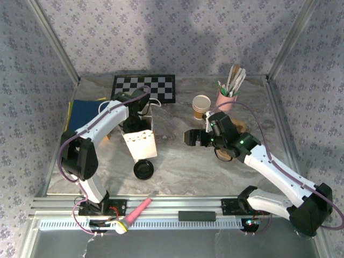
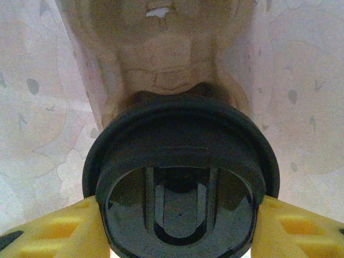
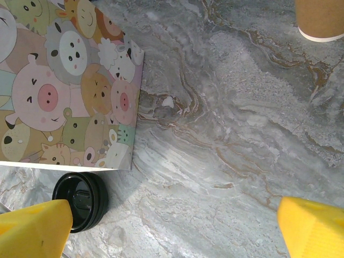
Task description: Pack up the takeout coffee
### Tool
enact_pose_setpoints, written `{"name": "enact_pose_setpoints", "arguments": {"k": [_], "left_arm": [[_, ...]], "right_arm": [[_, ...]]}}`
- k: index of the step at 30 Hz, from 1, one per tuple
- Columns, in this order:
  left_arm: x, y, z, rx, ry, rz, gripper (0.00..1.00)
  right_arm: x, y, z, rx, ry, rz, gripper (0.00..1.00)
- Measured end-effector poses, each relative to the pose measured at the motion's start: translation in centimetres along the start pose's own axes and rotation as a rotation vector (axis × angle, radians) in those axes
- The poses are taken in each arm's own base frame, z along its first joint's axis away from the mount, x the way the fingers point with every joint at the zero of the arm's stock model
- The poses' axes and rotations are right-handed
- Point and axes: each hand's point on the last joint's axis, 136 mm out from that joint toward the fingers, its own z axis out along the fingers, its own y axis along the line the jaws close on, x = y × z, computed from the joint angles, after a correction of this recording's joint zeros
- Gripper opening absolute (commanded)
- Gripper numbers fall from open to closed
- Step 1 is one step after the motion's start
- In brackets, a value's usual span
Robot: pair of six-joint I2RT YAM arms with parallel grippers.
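Packing looks nearly done: your left end effector (image 2: 180,239) grips the black-lidded takeout coffee (image 2: 180,161) inside the paper bag (image 1: 142,145); your right end effector (image 1: 188,138) hangs wide and empty. Letting go remains.

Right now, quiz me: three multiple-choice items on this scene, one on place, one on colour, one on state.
1. Where is the loose black lid?
A on the checkerboard
B on the table beside the paper bag, on its near side
C on the cup stack

2. What colour is the cup holding the utensils?
A blue
B black
C pink

3. The right gripper is:
A open and empty
B shut on a cup
C inside the bag

Answers:
1 B, the top view shows it lying just below the bag.
2 C, it stands pink at the far right.
3 A, its yellow fingers stand wide apart over bare table.
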Motion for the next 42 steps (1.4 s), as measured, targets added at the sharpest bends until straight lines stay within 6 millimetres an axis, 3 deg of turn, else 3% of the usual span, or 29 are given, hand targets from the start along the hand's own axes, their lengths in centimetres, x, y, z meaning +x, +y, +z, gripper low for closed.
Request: {"name": "enact_pose_setpoints", "arguments": {"k": [12,42], "left_arm": [[0.4,0.9,-0.3,-0.051,0.016,-0.003,0.61],[0.4,1.5,-0.9,-0.086,0.011,-0.004,0.65]], "right_arm": [[0.0,0.0,0.1,0.001,0.001,0.0,1.0],[0.3,-0.1,0.5,0.008,0.017,0.0,1.0]]}}
